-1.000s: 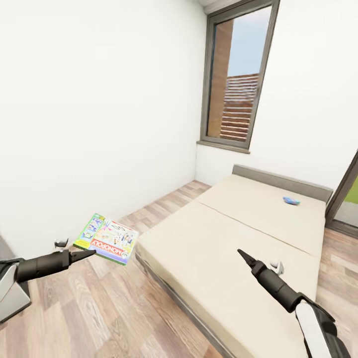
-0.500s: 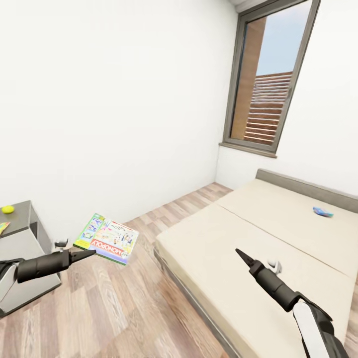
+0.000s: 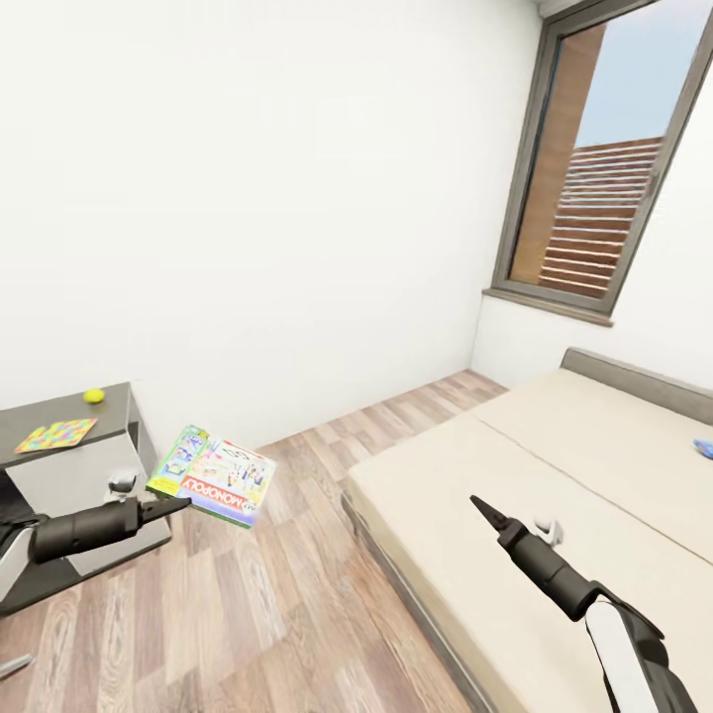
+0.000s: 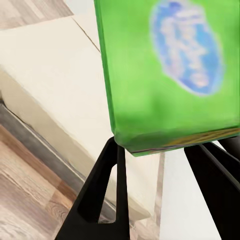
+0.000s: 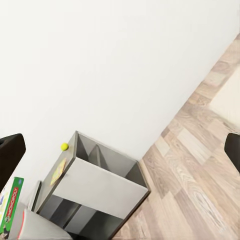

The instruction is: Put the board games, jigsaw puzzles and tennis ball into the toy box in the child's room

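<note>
Left gripper [image 3: 176, 506] clamped on 1 corner of the Monopoly box [image 3: 213, 474], carried tilted above the floor beside the bed [image 3: 555, 515]. Probably light and stiff, yet prone to pivot; better pinched mid-edge. Right gripper [image 3: 480, 506] parted, empty. Tennis ball [image 3: 93, 395] resting on the table [image 3: 109, 421].

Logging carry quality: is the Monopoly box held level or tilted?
Tilted. The Monopoly box slopes down toward the bed, pinched at one edge by the left gripper.
</note>
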You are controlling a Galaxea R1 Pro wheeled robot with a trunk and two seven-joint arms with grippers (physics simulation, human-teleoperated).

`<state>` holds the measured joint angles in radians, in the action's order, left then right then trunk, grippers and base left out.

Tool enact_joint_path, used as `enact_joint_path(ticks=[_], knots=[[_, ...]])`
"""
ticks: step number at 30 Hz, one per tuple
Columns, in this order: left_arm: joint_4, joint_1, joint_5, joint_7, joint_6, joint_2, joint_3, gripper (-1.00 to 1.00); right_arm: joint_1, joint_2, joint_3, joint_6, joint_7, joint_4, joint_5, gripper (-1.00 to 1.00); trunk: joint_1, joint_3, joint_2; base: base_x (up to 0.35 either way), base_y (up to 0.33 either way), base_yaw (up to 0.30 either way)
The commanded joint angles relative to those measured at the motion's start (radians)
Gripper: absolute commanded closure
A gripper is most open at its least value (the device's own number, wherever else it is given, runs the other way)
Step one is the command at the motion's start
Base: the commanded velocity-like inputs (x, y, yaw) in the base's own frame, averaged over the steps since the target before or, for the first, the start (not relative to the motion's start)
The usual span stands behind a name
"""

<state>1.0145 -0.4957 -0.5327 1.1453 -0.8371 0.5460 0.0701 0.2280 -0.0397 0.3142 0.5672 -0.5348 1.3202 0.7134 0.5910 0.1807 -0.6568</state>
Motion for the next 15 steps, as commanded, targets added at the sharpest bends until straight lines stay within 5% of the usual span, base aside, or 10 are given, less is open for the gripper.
enact_joint_path(ticks=[1,15], knots=[[0.000,-0.001,-0.007,0.001,-0.008,0.000,-0.001,1.00,0.001,0.000,0.002,0.008,-0.001,0.001,0.006,-1.00,-0.004,-0.002,0.006,0.000,0.000,0.291],[0.000,-0.001,-0.007,0.002,-0.008,0.000,-0.001,1.00,0.001,0.001,0.002,0.008,-0.001,0.001,0.005,-1.00,-0.057,-0.045,0.104,0.000,0.000,0.291]])
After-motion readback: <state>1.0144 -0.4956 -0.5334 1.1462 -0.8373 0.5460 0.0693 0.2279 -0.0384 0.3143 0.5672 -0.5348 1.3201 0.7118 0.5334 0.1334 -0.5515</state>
